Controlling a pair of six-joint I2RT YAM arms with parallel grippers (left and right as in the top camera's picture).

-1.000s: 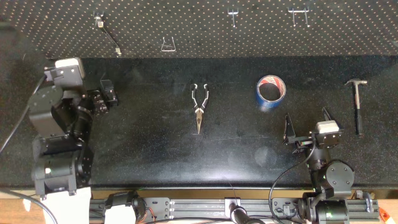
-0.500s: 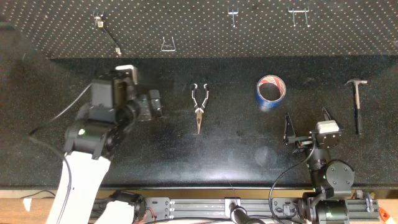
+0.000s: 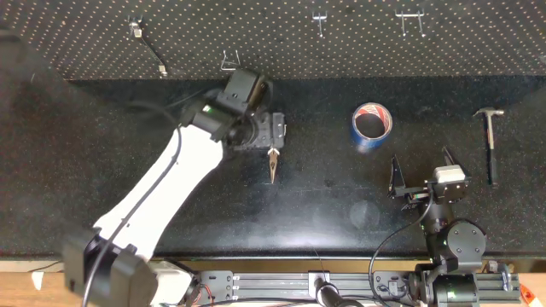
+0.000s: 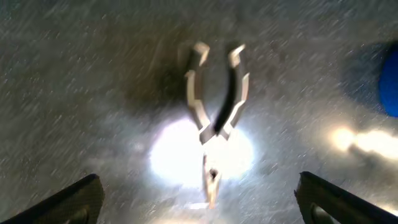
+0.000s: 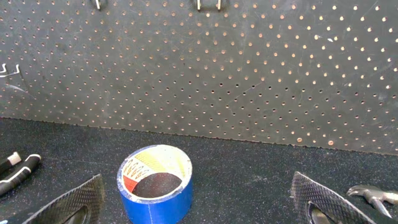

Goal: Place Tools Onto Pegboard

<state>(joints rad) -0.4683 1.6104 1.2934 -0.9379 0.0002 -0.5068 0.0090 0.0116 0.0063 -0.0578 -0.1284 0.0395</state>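
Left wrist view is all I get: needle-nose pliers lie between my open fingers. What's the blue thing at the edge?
Observer: A roll of blue tape, standing on the black mat to the right of the pliers, apart from them.
Operator: Where is the right arm?
Observer: The right gripper sits open near its base, facing the tape.
Operator: Any free hook?
Observer: An empty wire hook on the pegboard, just behind the pliers.

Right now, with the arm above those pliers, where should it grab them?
Probably across both handles, just behind the pivot, from straight above: the pliers lie flat on the table, handles spread, and the open left gripper hangs over them.
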